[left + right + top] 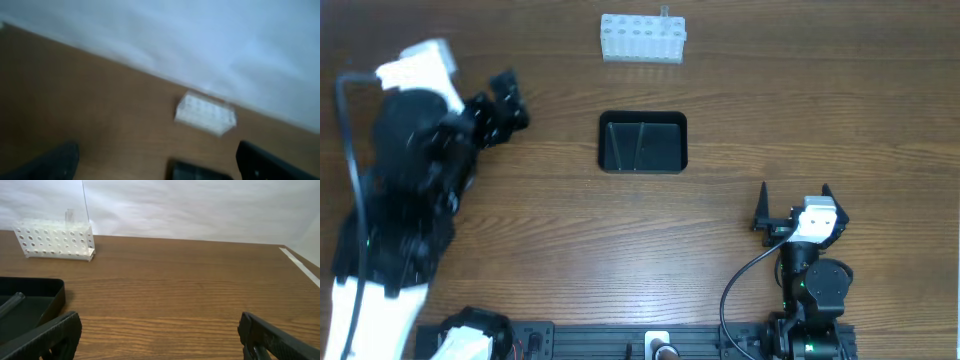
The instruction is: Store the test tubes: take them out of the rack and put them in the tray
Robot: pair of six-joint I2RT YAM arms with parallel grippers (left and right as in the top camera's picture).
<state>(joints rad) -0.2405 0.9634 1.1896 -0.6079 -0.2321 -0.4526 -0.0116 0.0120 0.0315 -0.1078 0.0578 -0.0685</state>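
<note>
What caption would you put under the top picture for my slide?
Left hand and right hand open near the black tray, one test tube standing in the white rack.

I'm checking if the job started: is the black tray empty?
Not empty. At least one clear test tube lies flat inside the black tray, seen in the right wrist and top views.

The desk (820,100) is a broad brown top with wood grain running across it. Two things stand directly on it, well apart from each other: a white perforated rack (643,38) toward the far edge and a shallow black tray (604,145) nearer the middle (roughly in line with the rack). A pale strip (300,266) lies along the desk's right side.
</note>
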